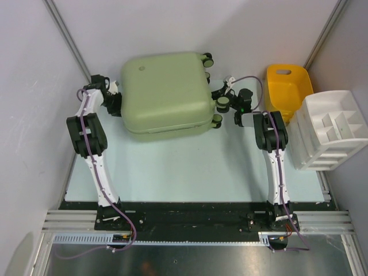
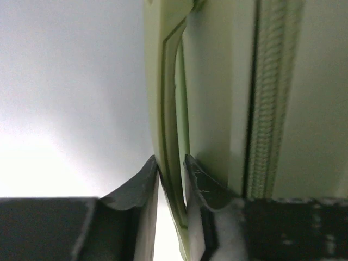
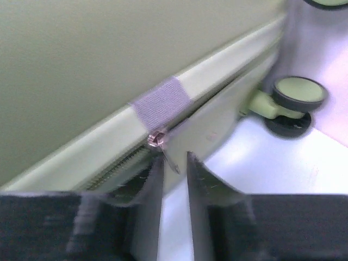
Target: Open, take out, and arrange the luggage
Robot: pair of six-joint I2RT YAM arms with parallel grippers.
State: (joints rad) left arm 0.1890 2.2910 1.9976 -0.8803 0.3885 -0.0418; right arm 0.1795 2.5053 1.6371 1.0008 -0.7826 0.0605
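**Desk:** Where is the luggage, and how far along are you?

**Operator:** The luggage (image 1: 167, 92) lies flat on the table (image 1: 190, 167), toward the far side and a little left of centre, with its wheels to the right. I see the two shells together and no lining showing, so I'd call it unopened. Opening is barely begun, and taking out and arranging are all still to do.

**Desk:** And the zip?

**Operator:** On my right wrist view the slider (image 3: 157, 138) sits just under a grey tape patch (image 3: 161, 103) on the seam. The teeth run off to one side of it. I can't judge how much of the zip is undone.

**Desk:** Hands?

**Operator:** My right gripper (image 3: 173, 163) is at the wheel-side edge, fingers nearly together. The pull tab (image 3: 171, 161) hangs right at their tips. I can't tell whether it is pinched or loose. My left gripper (image 2: 171, 168) is on the opposite side and straddles the handle (image 2: 169, 98), one finger close on each side. I can't tell whether that is a firm clamp either.

**Desk:** Anything waiting nearby?

**Operator:** A yellow tub (image 1: 287, 86) and a white divided tray (image 1: 330, 129) stand at the right, apart from the case.
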